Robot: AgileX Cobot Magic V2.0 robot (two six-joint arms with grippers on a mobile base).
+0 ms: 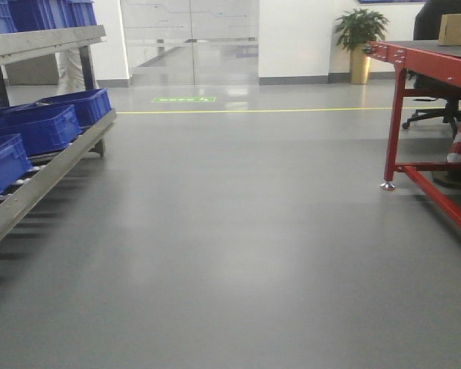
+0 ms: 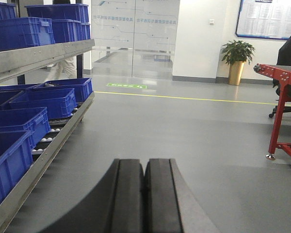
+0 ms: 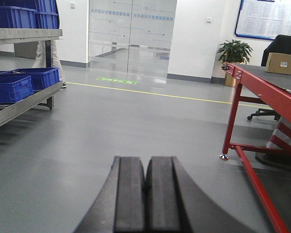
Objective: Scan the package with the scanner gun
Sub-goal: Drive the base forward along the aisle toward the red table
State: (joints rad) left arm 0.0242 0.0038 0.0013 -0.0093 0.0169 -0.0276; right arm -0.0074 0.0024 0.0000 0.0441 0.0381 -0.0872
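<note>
The left pincer has its two black pads pressed flat together with nothing between them, and the right pincer is the same: closed and empty. Both point out over bare grey floor, not at any work surface.

To the robot's left runs a roller rack loaded with blue crates. To its right stands the red-framed desk. The package sits on the desk's far end, well apart from both pincers, with its small white label facing the right wrist view. The scanner gun does not show in any view.

By my reading nothing of the task is done yet. The robot must reach the desk, find and grasp the scanner, then aim it at that label.
</note>
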